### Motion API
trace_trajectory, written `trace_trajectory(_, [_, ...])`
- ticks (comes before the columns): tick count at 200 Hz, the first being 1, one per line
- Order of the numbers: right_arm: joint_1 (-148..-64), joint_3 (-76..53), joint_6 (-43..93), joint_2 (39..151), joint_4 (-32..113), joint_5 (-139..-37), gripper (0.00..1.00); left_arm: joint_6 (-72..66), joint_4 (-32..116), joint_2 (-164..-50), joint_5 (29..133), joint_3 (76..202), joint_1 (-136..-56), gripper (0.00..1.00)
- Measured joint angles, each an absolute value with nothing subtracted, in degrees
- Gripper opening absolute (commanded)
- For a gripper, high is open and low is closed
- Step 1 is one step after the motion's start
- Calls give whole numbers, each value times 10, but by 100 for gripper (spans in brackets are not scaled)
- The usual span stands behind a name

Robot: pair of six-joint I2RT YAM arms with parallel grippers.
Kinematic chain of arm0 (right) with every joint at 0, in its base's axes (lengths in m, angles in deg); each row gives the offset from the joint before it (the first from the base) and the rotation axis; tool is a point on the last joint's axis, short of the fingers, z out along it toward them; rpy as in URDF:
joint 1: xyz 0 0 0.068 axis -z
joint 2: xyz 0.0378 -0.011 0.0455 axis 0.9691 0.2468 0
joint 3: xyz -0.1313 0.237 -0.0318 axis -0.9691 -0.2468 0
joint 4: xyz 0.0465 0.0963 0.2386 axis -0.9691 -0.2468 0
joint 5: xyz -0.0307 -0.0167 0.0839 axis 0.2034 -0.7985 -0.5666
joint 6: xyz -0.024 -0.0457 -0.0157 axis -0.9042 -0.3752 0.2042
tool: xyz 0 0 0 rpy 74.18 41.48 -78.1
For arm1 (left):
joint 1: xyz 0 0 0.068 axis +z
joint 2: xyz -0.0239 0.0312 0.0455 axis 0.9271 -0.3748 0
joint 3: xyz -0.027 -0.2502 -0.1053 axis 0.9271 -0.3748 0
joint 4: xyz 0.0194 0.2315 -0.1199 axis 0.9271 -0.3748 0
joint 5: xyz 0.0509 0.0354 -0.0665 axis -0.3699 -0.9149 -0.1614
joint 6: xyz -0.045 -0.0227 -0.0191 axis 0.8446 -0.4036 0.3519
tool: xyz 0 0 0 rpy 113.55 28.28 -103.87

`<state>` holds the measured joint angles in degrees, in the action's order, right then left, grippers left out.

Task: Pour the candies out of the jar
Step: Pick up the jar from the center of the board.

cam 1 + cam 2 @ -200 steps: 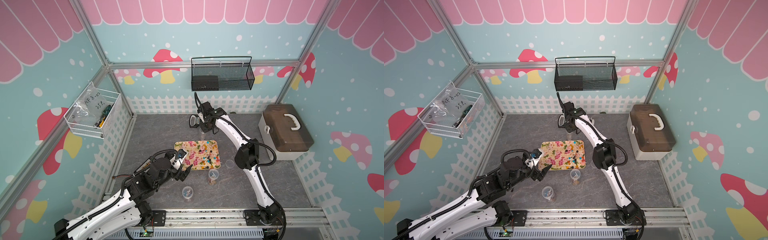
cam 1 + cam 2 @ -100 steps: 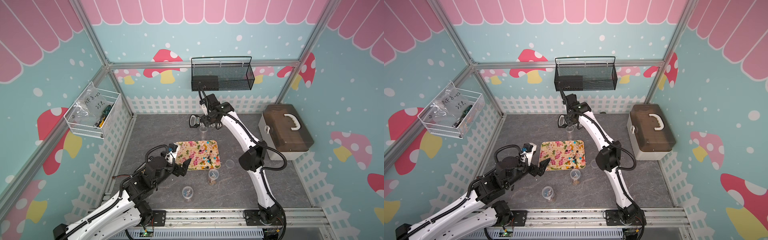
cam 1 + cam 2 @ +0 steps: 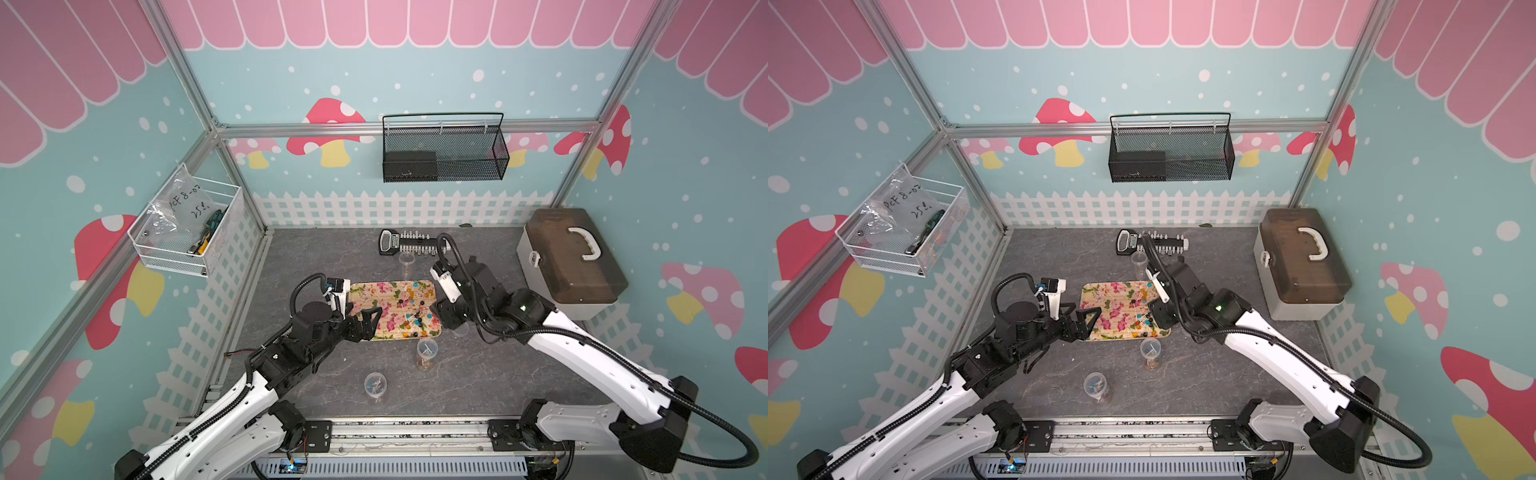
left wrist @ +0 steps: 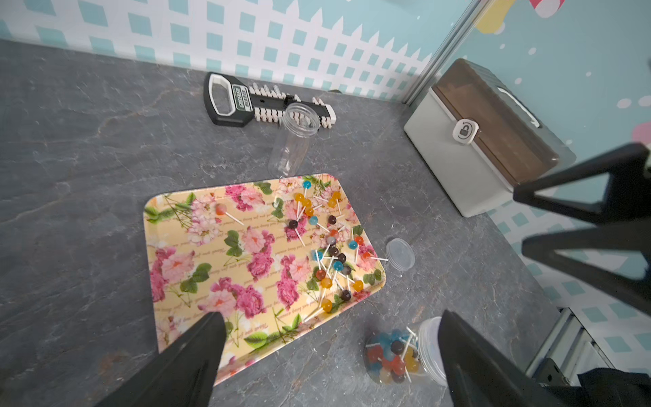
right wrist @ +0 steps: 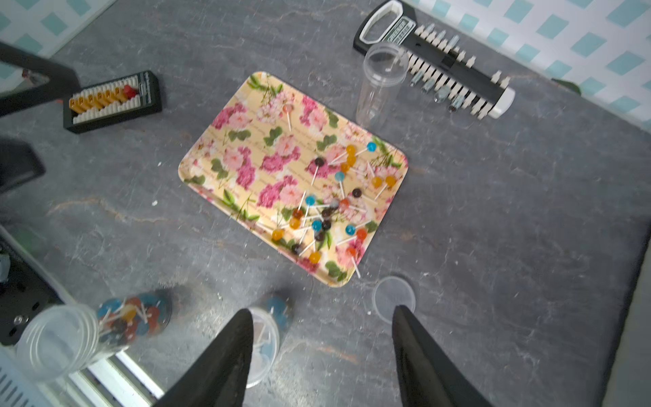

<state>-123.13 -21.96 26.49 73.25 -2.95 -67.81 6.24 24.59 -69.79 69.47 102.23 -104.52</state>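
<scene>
Poured candies (image 4: 327,246) lie on the floral tray (image 4: 183,282), toward its right edge. An empty jar (image 4: 294,141) stands upright just beyond its far edge. The left gripper (image 4: 329,313) and right gripper (image 5: 322,309) hang spread and empty. The next move is likely to grasp the full jar (image 4: 398,352) near the tray's near right corner; it is possibly still capped.

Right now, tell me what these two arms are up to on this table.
Candies lie scattered on the floral tray; an empty jar stands upright behind it and a loose lid lies beside the tray. Two more jars in front hold candies. The left gripper and right gripper are both open and hold nothing, one at each end of the tray: likely a pause between pours.
</scene>
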Motion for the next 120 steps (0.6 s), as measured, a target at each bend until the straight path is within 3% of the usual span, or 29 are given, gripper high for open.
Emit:
trace_trajectory(60, [-1274, -323, 319, 689, 3, -690, 73, 139, 264, -715, 712, 1009, -1041, 93])
trace_trajectory(120, [-1287, -312, 297, 737, 1, -722, 83, 167, 252, -657, 675, 992, -1041, 94])
